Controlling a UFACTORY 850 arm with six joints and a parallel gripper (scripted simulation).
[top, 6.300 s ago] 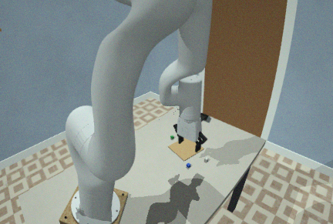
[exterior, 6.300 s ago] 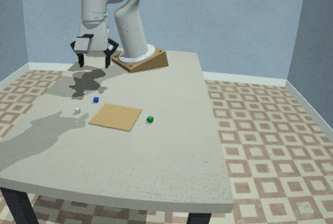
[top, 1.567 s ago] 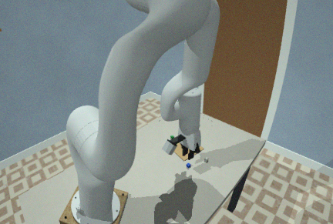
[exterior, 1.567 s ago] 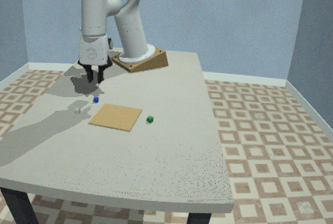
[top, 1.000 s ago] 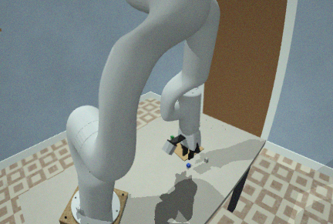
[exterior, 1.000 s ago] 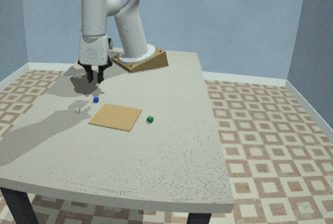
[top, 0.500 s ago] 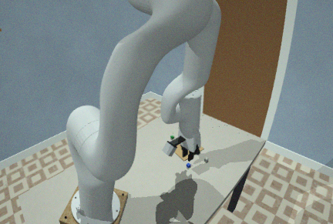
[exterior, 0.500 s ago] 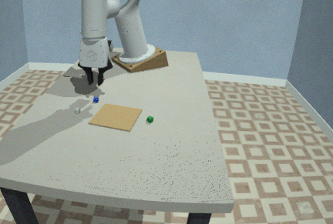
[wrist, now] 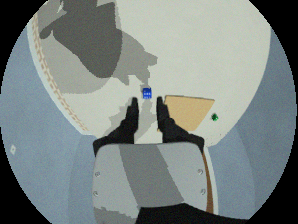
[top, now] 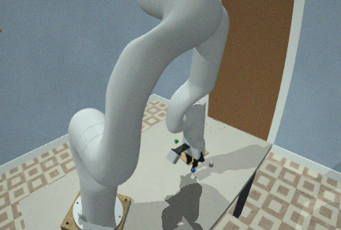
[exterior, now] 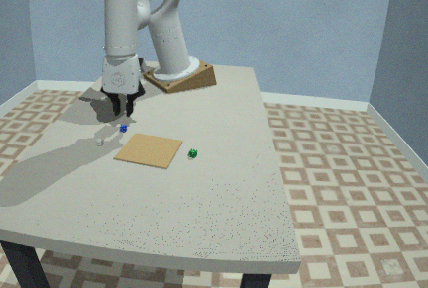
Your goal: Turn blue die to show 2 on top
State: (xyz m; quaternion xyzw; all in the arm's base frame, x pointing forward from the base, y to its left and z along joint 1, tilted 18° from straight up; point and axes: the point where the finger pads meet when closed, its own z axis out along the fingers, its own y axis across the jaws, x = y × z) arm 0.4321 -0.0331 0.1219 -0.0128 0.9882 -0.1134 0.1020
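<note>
Wrist view shows the gripper [wrist: 148, 119] hanging above the table [exterior: 223, 116], with the blue die [wrist: 147, 91] just past its fingertips. The two dark fingers are partly closed with a gap between them, and nothing is in that gap. They pinch nothing.

The tan mat [exterior: 149, 149] is my landmark. The blue die [exterior: 123, 128] lies on the bare table just off the mat's far left corner, on the arm's side, not on the mat. A white die [exterior: 99, 142] sits a bit farther off the mat's left edge. A green die [exterior: 193, 153] sits just off the mat's right edge. No die lies on another, and the mat looks flat.

So I think the job has hardly begun. The blue die is too small for me to read its top. It has not been picked up. Left to do: come down, grab it, turn it so 2 is up, set it fully on the mat, and let go.
</note>
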